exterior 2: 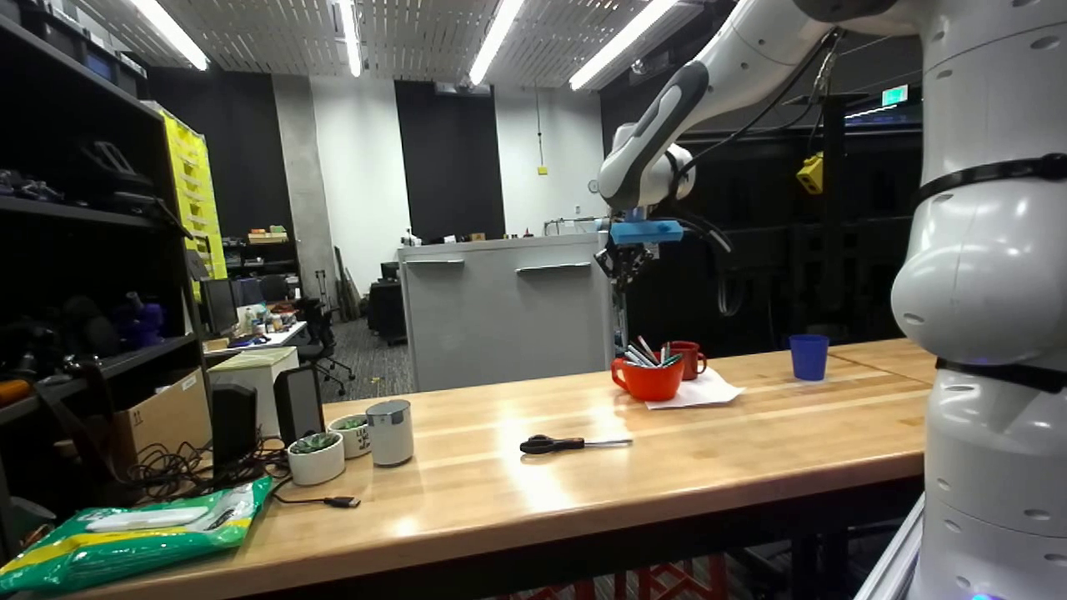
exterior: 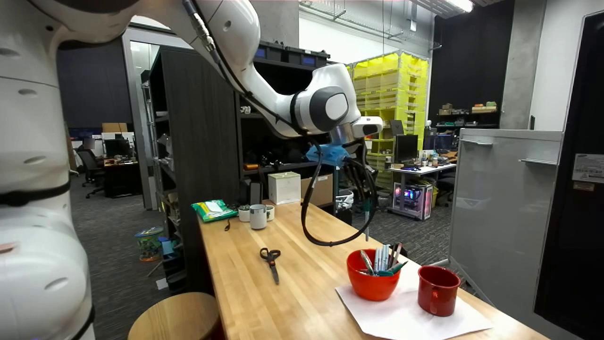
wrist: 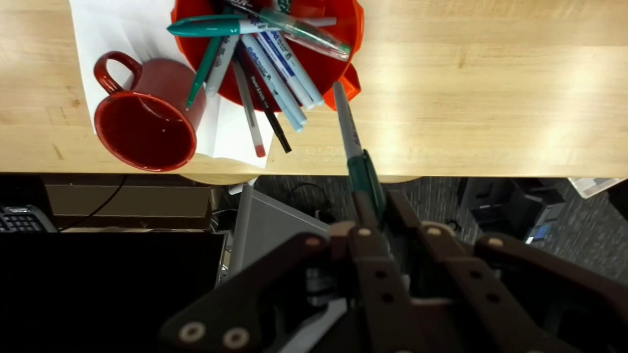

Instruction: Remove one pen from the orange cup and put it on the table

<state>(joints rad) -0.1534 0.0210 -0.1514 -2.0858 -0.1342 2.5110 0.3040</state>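
Jaws nearly together, the tool (wrist: pixel 380 208) held the pen (wrist: pixel 353 147) by its green end, hanging beneath, probably this high to clear the orange cup (exterior: pixel 375 288) below and to one side before lowering to the table (exterior: pixel 302 302).

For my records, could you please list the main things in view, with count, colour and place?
table: one, light brown, foreground
paper: at least one, white, on the table
orange cup: one, orange-red, at the paper's edge
held pen: one, grey with green cap, outside the orange cup
other pens: several, mixed, in the orange cup
mug: one, dark red, on the paper
scissors: one, black-handled, on the table
blue cup: one, blue, on the table
packet: one, mostly green, at the table's end
pots: two, white, near the packet
canister: one, grey-white, beside the pots
stool: one, pale wood, beside the table
arm: one, white, over the table
gripper: one, black, around the held pen
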